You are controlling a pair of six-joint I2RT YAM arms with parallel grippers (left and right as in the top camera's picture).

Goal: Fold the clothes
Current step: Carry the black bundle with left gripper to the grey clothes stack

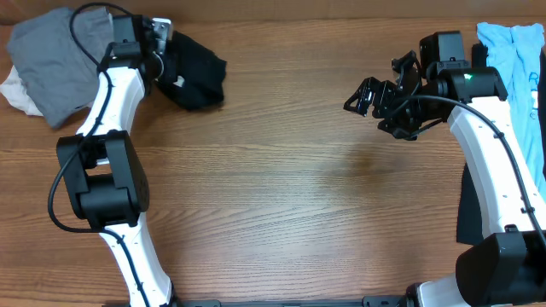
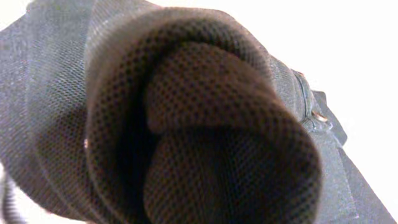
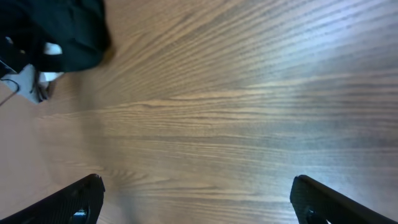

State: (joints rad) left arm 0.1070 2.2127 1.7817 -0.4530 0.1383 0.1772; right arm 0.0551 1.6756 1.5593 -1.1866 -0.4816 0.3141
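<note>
A black T-shirt (image 1: pixel 194 75) hangs bunched from my left gripper over the back left of the wooden table (image 1: pixel 281 188). My left gripper (image 1: pixel 167 60) holds up its left side and is shut on the fabric. In the left wrist view, folds of the black T-shirt (image 2: pixel 205 130) fill the frame and hide the fingers. My right gripper (image 1: pixel 372 99) hovers open over bare wood at the back right, its fingers wide apart with nothing between them. In the right wrist view, the right gripper (image 3: pixel 199 199) faces the table, and the black T-shirt (image 3: pixel 62 28) shows far off at the top left.
A grey garment (image 1: pixel 53 58) lies over a white piece (image 1: pixel 17 92) in the back left corner. A light-blue shirt (image 1: pixel 514 51) lies at the back right edge. Dark fabric (image 1: pixel 467 209) hangs beside the right arm's base.
</note>
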